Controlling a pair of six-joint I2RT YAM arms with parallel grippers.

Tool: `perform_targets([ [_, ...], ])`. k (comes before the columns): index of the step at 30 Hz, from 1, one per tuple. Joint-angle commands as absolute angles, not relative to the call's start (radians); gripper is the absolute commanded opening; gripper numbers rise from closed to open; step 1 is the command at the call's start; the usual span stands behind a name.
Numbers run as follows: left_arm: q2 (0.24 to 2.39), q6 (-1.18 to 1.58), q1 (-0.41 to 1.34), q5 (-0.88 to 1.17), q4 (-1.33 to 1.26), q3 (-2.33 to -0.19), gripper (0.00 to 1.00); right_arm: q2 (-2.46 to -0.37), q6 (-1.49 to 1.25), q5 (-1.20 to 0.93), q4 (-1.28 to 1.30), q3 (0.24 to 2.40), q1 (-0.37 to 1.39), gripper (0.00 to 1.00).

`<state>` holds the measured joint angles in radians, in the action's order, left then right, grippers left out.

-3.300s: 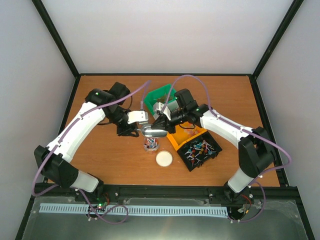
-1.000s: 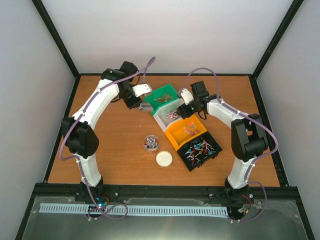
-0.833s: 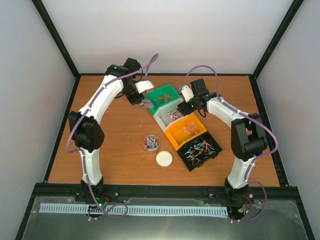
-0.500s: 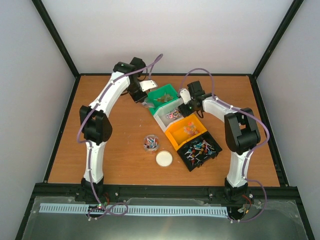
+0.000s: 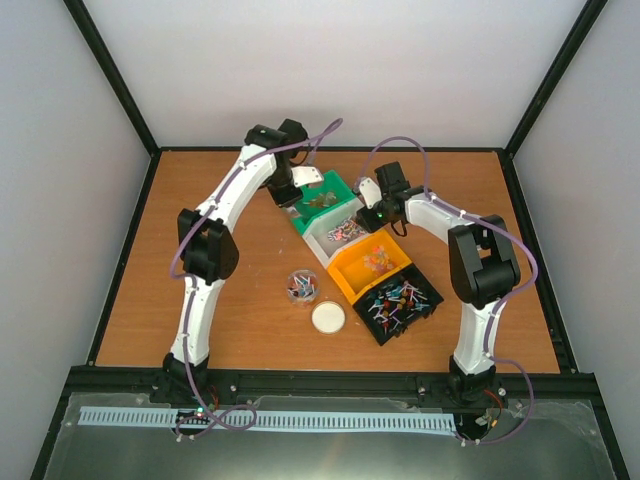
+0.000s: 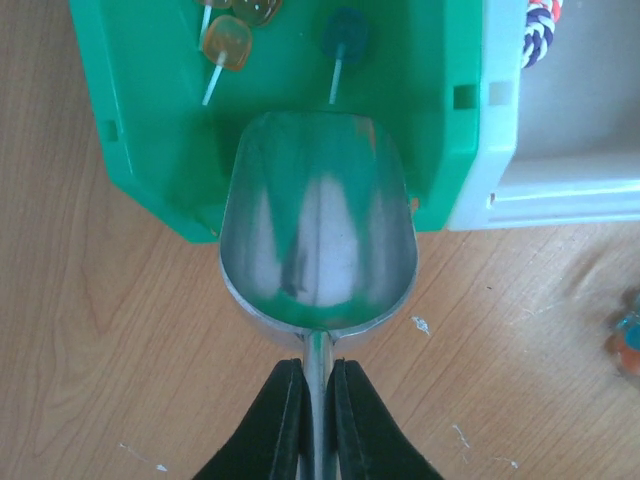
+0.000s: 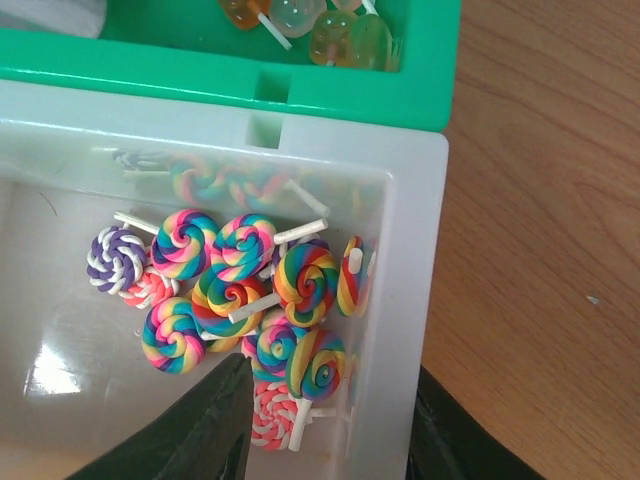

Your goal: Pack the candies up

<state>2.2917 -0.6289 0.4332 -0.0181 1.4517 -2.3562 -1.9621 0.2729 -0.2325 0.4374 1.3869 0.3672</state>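
Note:
My left gripper (image 6: 317,365) is shut on the handle of the empty metal scoop (image 6: 316,240), whose tip reaches over the near edge of the green bin (image 6: 150,120). That bin holds a few candies (image 6: 226,42) on sticks. In the top view the left gripper (image 5: 297,192) is at the green bin (image 5: 325,197). My right gripper (image 7: 330,375) is open, one finger inside the white bin (image 7: 415,250) and one outside its wall. Several swirled candies (image 7: 245,290) lie in that bin. The small clear jar (image 5: 301,285) holds a few candies.
The jar's white lid (image 5: 328,317) lies just in front of the jar. An orange bin (image 5: 372,262) and a black bin (image 5: 403,300), both with candies, stand in a row with the white bin (image 5: 340,232). Black frame posts edge the table.
Both grippers have left the jar at the table's middle. The left arm has carried the scoop back and right to the green bin. The right gripper has moved to the white bin.

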Motion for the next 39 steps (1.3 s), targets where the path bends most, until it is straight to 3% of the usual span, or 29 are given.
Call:
perform_targets([
  [1,2.335,-0.658,0.44,-0.058,1.506,-2.426,0.01,-1.962,0.273,-0.285,0.432,1.391,0.39,0.37],
  [11,2.484,-0.675,0.444,-0.002,1.501,-2.487,0.01,-1.977,0.292,-0.295,0.422,1.383,0.408,0.31],
  [21,2.373,-0.649,0.438,0.206,1.183,-2.137,0.01,-1.977,0.32,-0.308,0.382,1.347,0.407,0.28],
  [35,2.264,-0.742,0.419,0.365,1.017,-1.983,0.01,-1.972,0.343,-0.289,0.341,1.315,0.406,0.2],
  [39,2.213,-0.782,0.405,0.401,0.984,-1.937,0.01,-1.97,0.347,-0.261,0.343,1.312,0.4,0.13],
])
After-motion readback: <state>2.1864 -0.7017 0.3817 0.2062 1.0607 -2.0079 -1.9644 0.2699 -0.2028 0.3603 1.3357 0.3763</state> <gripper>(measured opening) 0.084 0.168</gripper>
